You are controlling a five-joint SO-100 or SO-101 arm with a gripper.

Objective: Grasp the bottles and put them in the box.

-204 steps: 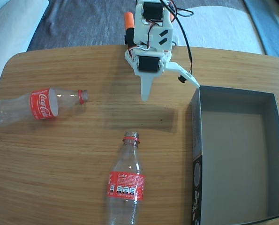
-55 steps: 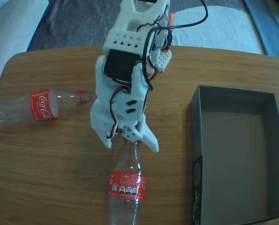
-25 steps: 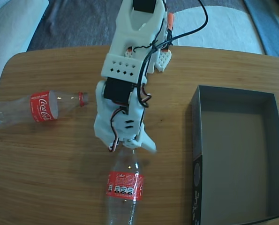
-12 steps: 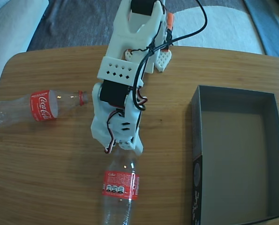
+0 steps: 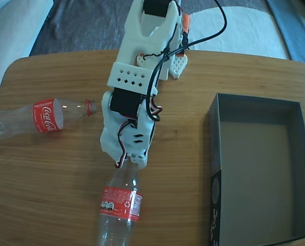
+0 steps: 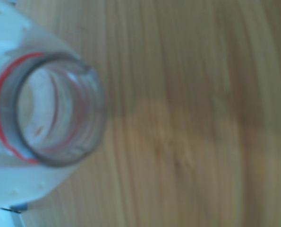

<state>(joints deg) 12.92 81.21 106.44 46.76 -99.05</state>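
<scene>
The larger bottle (image 5: 119, 205) lies on the wooden table (image 5: 49, 174), base toward the front edge and tilted left, red label up. My white gripper (image 5: 127, 161) is shut on its neck, which the fingers hide in the fixed view. In the wrist view the uncapped mouth (image 6: 98, 109) with its red neck ring fills the left side, with a white finger (image 6: 17, 28) above it and another below. The smaller bottle (image 5: 39, 117) lies on its side at the table's left, well away from the gripper. The dark grey box (image 5: 260, 169) stands open and empty at the right.
The arm reaches from its base at the table's back edge down the middle. Bare wood lies between the arm and the box. Grey and pale cushions or rugs show behind the table.
The gripper has shut on the larger bottle's neck. Over the last second the bottle's base has swung left and its label has rolled. The smaller bottle and box have not moved.
</scene>
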